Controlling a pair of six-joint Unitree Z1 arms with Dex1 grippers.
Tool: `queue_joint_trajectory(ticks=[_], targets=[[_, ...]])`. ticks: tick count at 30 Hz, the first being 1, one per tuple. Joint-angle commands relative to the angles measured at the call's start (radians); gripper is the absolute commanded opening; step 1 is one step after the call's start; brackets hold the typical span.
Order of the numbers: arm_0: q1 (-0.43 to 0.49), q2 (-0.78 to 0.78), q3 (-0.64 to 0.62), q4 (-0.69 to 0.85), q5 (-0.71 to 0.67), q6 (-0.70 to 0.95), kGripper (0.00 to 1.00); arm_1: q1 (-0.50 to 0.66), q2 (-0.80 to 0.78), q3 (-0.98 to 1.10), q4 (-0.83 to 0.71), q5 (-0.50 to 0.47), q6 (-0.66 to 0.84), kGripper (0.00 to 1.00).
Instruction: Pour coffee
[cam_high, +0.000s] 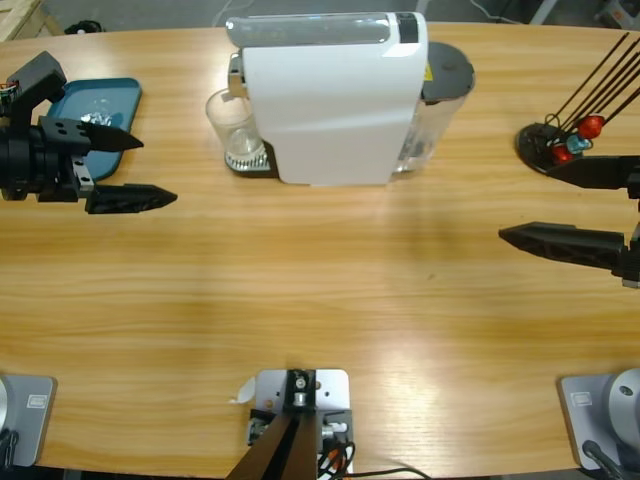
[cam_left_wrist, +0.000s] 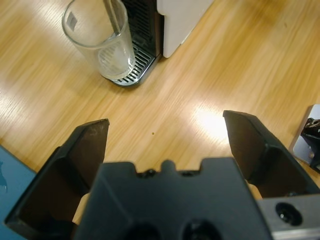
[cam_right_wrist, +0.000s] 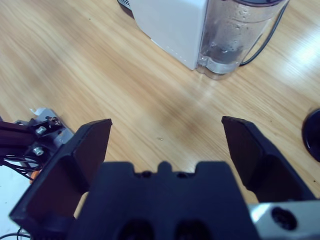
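A white coffee machine (cam_high: 330, 100) stands at the back middle of the table, also seen in the left wrist view (cam_left_wrist: 180, 15) and the right wrist view (cam_right_wrist: 170, 22). An empty clear glass (cam_high: 232, 125) stands upright on its drip tray (cam_left_wrist: 135, 70) under the spout, the same glass (cam_left_wrist: 100, 40) lying ahead of my left jaws. My left gripper (cam_high: 158, 170) hovers open at the table's left, well short of the glass, as the wrist view of the left gripper (cam_left_wrist: 166, 122) shows. My right gripper (cam_high: 522, 197) is open at the far right, nothing between the jaws of the right gripper (cam_right_wrist: 166, 124).
A clear water tank (cam_high: 440, 100) sits on the machine's right side, the same tank (cam_right_wrist: 235, 35) facing my right jaws. A blue tray (cam_high: 95, 100) holding a small silvery item lies behind my left gripper. A black stand (cam_high: 560, 140) with thin rods and red and blue pieces sits at the right edge.
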Motion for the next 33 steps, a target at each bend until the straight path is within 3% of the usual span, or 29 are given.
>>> queue_joint_trajectory(ticks=[1, 33], targets=[[-0.006, 0.025, 0.036, -0.017, -0.035, 0.018, 1.000, 0.008, -0.021, 0.036, -0.007, -0.018, -0.013, 1.000], [0.025, 0.065, 0.032, -0.043, -0.003, 0.011, 1.000, 0.008, -0.007, 0.036, -0.010, -0.018, -0.009, 1.000]])
